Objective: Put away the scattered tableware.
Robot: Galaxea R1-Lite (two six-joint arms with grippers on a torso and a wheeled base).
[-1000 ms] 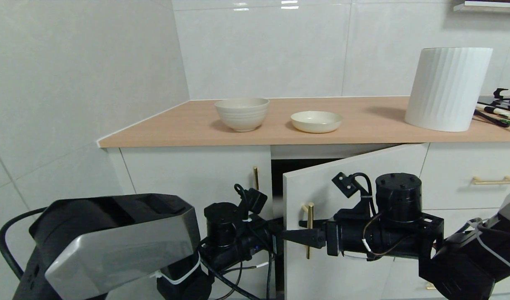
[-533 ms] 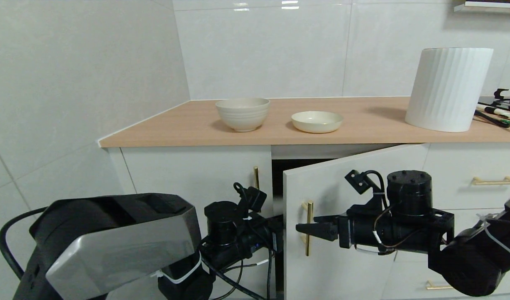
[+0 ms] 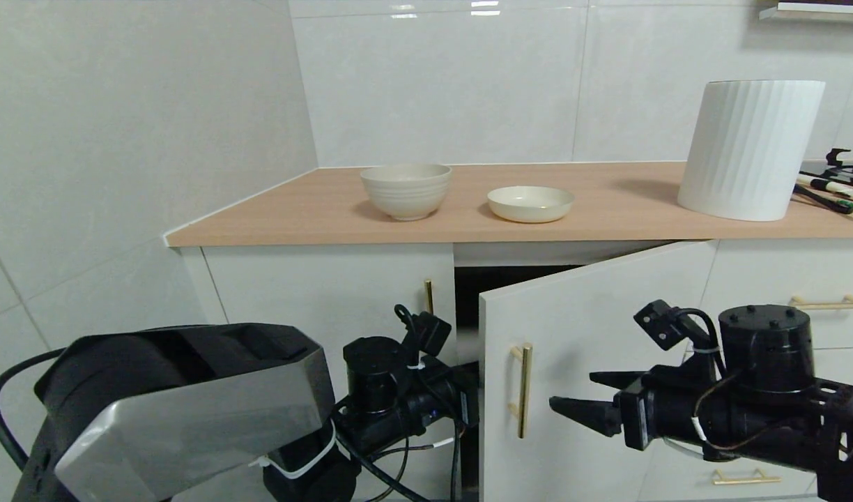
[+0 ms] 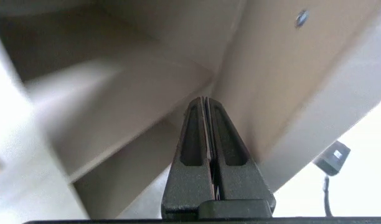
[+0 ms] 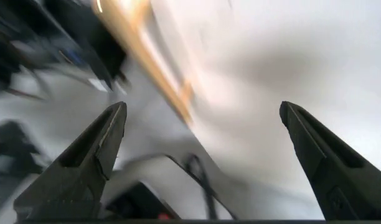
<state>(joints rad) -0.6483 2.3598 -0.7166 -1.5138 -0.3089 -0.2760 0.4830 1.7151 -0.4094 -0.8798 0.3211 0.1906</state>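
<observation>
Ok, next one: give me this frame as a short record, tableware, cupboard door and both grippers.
tableware: bowl and shallow dish, both on the countertop, apart
cabinet door: partly open, brass handle free
left gripper: fingers shut, empty, in the cabinet opening
right gripper: fingers open, empty, in front of the door, clear of the handle

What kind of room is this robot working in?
Most likely a kitchen: a wooden counter runs along tiled walls, a bowl and a dish sit on it, and a cabinet door stands ajar below.
</observation>
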